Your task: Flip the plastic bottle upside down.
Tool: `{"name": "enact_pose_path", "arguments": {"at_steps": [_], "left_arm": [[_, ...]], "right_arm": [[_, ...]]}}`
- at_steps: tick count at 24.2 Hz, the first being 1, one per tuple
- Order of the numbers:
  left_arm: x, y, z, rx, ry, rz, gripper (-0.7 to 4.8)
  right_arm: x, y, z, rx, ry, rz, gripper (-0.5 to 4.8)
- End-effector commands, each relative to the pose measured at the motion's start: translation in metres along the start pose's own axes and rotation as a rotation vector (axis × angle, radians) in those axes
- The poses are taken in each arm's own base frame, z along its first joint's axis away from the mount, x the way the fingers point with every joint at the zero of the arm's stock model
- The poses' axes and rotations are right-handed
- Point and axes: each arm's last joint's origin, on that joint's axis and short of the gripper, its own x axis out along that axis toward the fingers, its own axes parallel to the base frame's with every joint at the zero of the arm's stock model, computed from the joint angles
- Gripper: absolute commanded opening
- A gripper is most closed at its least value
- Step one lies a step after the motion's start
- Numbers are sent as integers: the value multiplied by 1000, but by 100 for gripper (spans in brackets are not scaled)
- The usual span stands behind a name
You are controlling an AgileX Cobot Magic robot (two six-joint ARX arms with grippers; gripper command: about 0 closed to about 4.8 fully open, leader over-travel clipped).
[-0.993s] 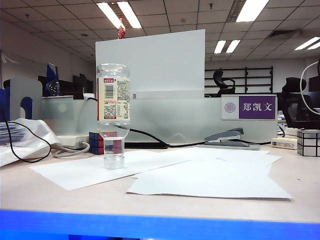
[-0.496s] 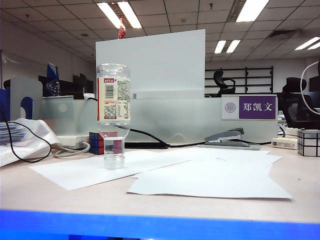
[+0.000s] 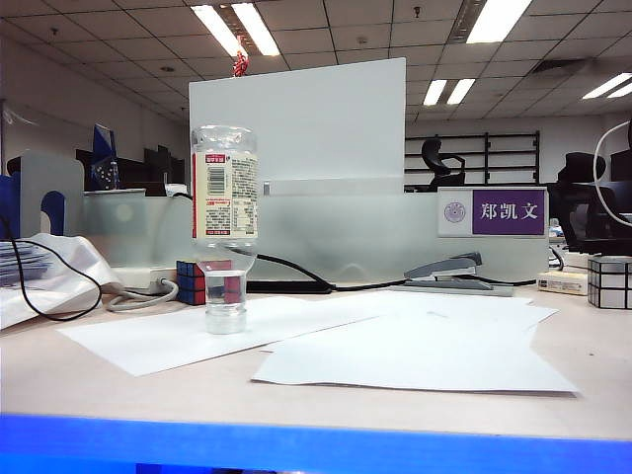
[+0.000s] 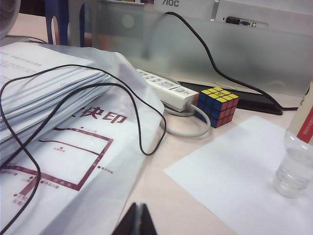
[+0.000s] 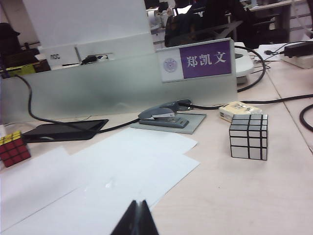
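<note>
On the worktop (image 3: 118, 380), the plastic bottle (image 3: 224, 222) stands vertical, cap down, on paper (image 3: 188, 334); bare room at 3 o'clock. Left gripper (image 4: 137, 221) and right gripper (image 5: 137, 219) hang apart from it, jaws pressed together.

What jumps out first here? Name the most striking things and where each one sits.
The plastic bottle stands upside down, cap on a white sheet at the table's left, with nothing holding it. Just behind it sits a colourful puzzle cube; a silver mirror cube sits at the far right edge. Both grippers stay back from it, fingers shut: the left gripper by the paper stack, the right gripper over the sheets.
</note>
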Motion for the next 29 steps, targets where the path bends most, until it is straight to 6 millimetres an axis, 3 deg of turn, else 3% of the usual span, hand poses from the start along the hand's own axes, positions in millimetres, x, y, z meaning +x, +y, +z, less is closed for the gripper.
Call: {"name": "enact_pose_path", "arguments": {"at_steps": [1, 7, 29], "left_arm": [[0, 0, 1, 4, -7, 1, -5], [0, 0, 1, 4, -7, 1, -5], [0, 0, 1, 4, -7, 1, -5]], "right_arm": [[2, 1, -6, 1, -4, -12, -5], [3, 0, -16, 4, 31, -69, -5], [3, -3, -14, -42, 8, -141, -5]]}}
